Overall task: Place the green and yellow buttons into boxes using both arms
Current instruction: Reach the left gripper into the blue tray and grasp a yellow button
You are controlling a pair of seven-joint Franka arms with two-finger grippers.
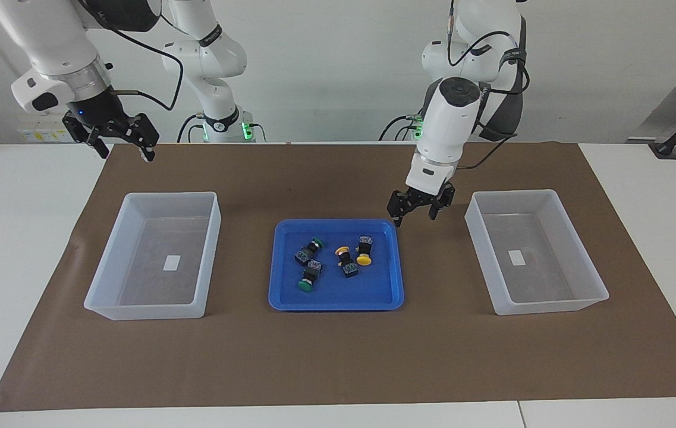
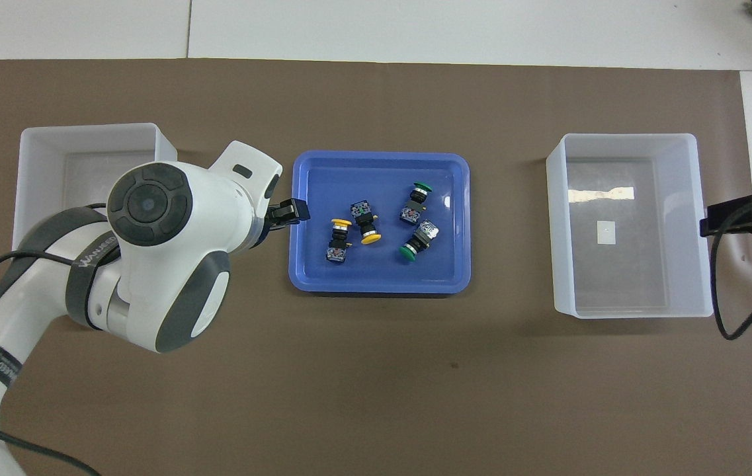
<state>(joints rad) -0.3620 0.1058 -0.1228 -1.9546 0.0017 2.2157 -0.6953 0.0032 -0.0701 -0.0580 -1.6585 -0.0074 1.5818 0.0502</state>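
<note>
Left gripper (image 1: 414,215) released, up over the blue tray (image 1: 336,300) edge toward the left arm's end, four buttons (image 1: 333,260) lying in the tray between two boxes (image 1: 155,255), right gripper (image 1: 118,142) released, waiting over the mat.

Robotics lab, two white arms (image 1: 445,119), paper-covered table (image 1: 338,368), bare wall

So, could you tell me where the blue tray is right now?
The blue tray sits mid-mat between the two boxes, holding all four buttons.
</note>
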